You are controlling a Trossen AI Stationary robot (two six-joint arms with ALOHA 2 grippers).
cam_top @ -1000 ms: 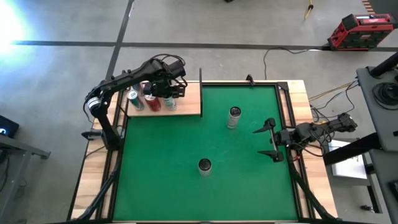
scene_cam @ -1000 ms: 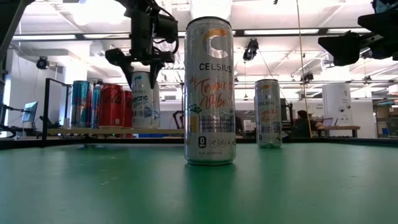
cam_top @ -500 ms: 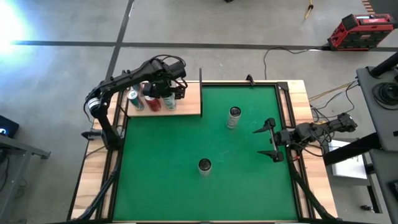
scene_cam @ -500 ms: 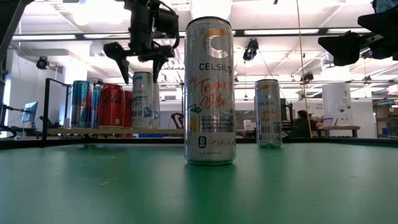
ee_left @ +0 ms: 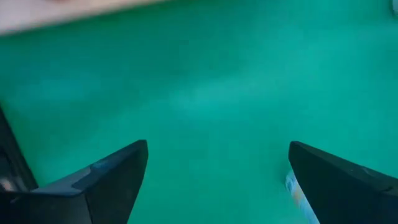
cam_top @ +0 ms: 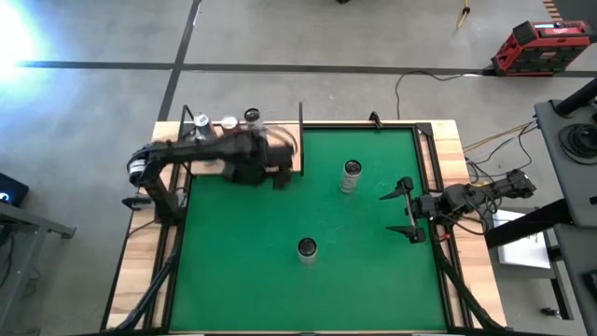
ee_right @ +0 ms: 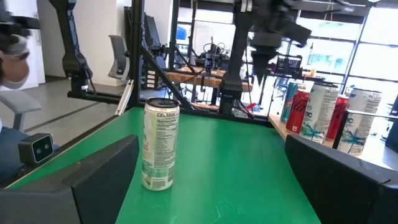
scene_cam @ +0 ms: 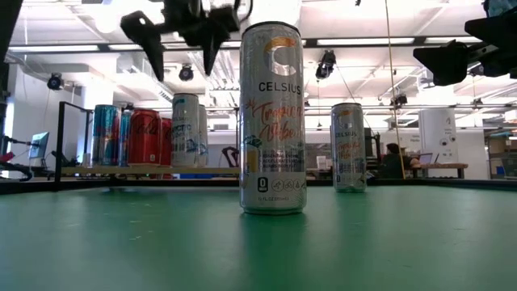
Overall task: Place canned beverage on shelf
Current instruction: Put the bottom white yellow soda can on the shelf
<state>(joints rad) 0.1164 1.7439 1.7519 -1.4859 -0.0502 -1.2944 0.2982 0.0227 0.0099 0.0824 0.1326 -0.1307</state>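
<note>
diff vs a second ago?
The left gripper let go of the white can on the shelf, opened, rose and pulled off the shelf toward the mat. The shelf cans stand free. Unchanged: the two mat cans, and the right gripper, open at the mat's right edge.

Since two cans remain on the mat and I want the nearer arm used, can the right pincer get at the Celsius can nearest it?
Probably yes. The right pincer is open beside the mat edge, with bare green mat between it and the Celsius can. The left pincer is off by the shelf.
</note>
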